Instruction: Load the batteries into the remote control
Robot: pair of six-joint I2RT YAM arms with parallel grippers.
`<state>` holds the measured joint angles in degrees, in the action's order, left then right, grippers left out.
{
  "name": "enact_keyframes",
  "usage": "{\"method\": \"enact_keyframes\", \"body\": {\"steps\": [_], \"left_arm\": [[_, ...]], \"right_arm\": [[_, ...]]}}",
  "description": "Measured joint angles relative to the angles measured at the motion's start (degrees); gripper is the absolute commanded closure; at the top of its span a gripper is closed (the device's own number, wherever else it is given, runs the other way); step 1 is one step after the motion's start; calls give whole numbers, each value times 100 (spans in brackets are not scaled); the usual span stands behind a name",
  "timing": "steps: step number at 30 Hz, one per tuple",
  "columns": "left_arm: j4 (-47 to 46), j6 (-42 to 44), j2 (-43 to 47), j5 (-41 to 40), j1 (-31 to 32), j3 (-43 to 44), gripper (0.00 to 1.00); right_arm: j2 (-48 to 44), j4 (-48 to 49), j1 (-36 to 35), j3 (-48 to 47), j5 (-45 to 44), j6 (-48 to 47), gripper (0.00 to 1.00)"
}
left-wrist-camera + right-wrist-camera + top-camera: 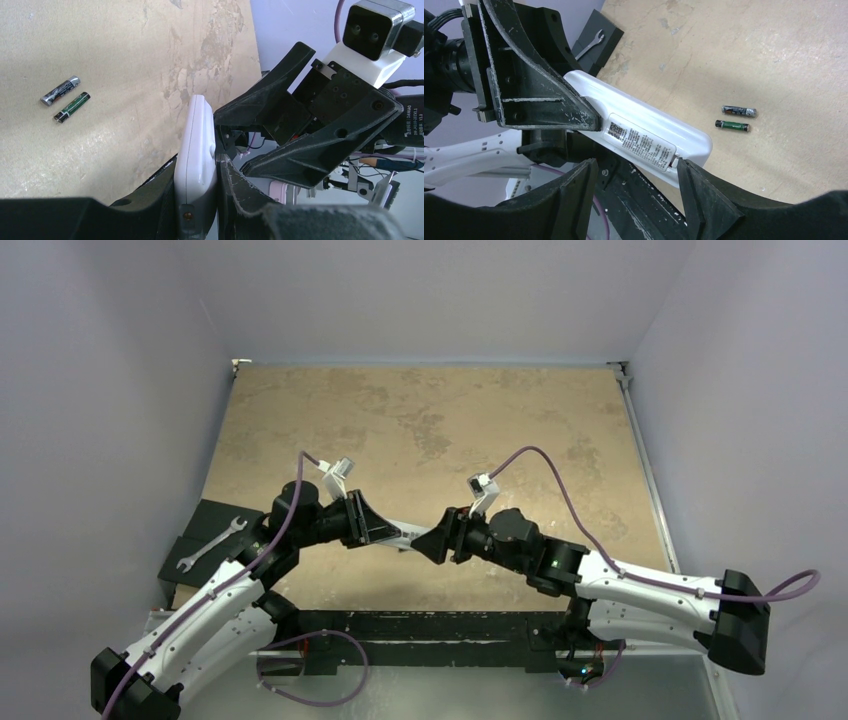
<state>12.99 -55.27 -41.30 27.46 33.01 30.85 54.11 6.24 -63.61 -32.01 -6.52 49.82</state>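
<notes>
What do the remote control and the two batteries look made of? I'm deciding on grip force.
The remote control looks like smooth glossy white plastic: rounded moulded edges, soft highlights, stuck-on label. The batteries seem to be metal cells in shiny printed wrap, one silver-black, one green-black, with lighter bare ends; too small to confirm.

My two arms reach in from the near edge of the tan mottled table [420,410] and meet nose to nose above its front part. Between my left gripper [386,530] and my right gripper [428,541] only a sliver of the white remote control [406,533] shows, its left end tucked into my left fingers. A silver wrench [210,543] lies on a black pad [205,520] by my left arm.
</notes>
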Motion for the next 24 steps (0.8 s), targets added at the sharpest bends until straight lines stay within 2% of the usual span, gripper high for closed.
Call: {"method": "enact_keyframes", "body": {"steps": [24], "left_arm": [[109,42,-9,-63,0,4,100]], "right_arm": [[289,-446,-229,-282,-503,-42,32]]}}
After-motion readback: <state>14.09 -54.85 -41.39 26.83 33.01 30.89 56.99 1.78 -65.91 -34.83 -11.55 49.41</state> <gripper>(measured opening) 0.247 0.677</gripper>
